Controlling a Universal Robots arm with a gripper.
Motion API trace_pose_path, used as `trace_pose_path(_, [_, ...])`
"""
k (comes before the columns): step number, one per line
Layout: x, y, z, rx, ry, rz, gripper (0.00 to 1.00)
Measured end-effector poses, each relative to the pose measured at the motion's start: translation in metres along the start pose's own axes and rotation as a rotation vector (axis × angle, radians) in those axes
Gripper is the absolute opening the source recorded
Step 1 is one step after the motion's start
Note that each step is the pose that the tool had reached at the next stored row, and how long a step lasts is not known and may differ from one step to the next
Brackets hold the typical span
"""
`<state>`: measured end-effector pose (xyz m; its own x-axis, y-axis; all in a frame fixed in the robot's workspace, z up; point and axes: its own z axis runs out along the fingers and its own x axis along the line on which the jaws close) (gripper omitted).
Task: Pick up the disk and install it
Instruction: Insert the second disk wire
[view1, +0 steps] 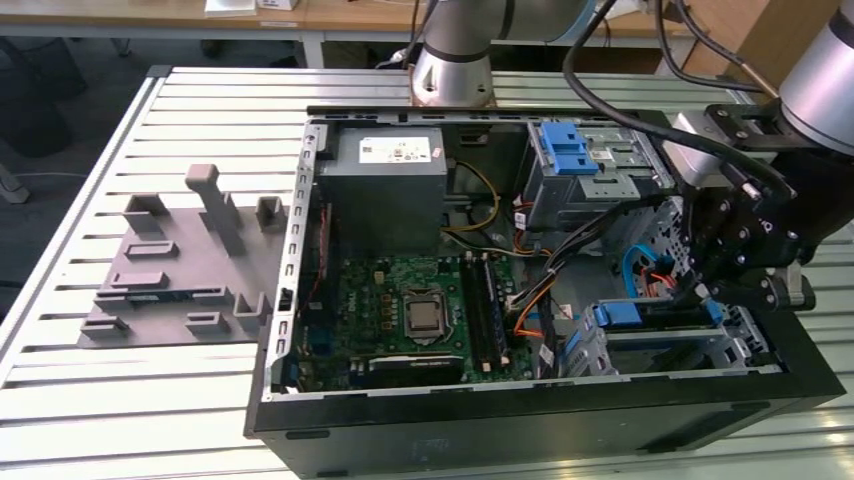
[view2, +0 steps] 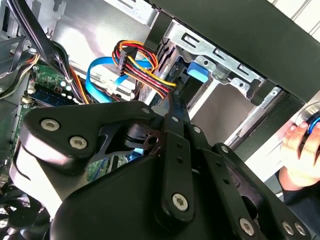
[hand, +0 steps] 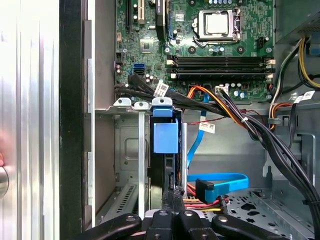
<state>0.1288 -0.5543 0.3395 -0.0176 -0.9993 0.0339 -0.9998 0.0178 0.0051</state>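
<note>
your end effector (hand: 172, 196) is clenched, fingertips together, at the edge of the disk (hand: 165, 137) seated in the computer case's (view1: 534, 420) bay.

I can read no word or number for certain anywhere in these views. In the exterior view a white sticker (view1: 400, 152) with dark print sits on top of the grey power supply (view1: 380, 195), but its lines are too small for me to make out. In the first wrist view small white tags hang on the black cable bundle (hand: 161, 90), on the blue data cable (hand: 207, 127) above my gripper (hand: 172, 197) and on a yellow-and-black lead (hand: 308, 95), and fine white lettering dots the green motherboard (hand: 150, 35), all illegible to me.
</note>
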Motion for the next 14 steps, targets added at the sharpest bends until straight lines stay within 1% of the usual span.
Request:
trace_pose_path(9, [0.0001, 0.0, -0.0029, 0.0, -0.0002, 0.0, 0.11])
trace_pose_path(14, [0.0002, 0.0, -0.0079, 0.0, -0.0004, 0.0, 0.11])
